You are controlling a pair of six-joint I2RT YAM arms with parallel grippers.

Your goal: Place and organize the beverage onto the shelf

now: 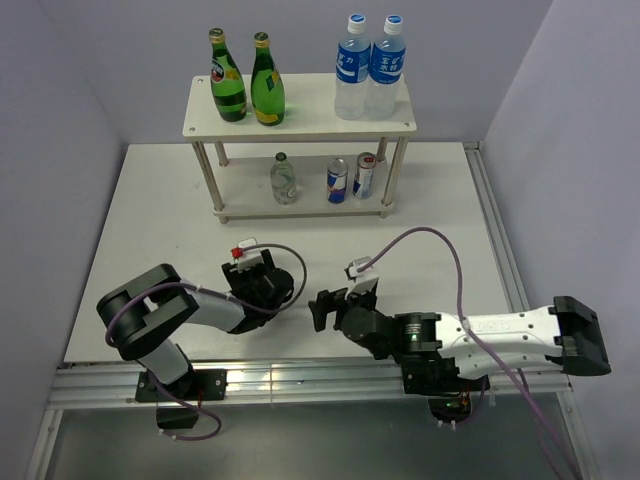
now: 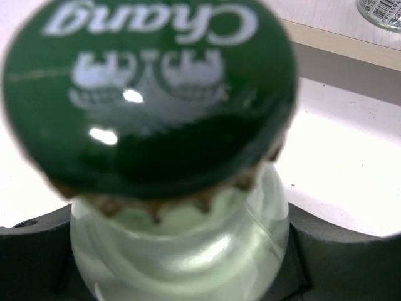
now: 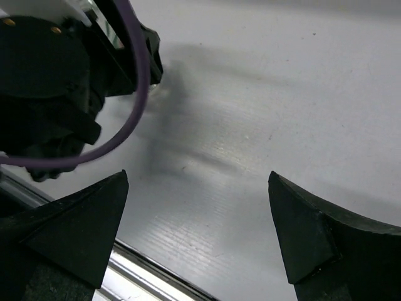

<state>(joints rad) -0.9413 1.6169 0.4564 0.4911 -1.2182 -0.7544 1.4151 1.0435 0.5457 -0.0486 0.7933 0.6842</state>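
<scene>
Green-capped bottle [image 2: 150, 94] within left gripper [image 1: 262, 285]

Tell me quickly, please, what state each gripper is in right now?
Left gripper: jaws closed on the green-capped clear bottle.
Right gripper: jaws open, holding nothing.

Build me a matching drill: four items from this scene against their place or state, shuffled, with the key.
1 dark-green bottles
2 cans
3 left end effector
4 right end effector

a open, empty
b top board
c shut on green-capped bottle
d lower board

Pairs: 1-b, 2-d, 3-c, 4-a
</scene>
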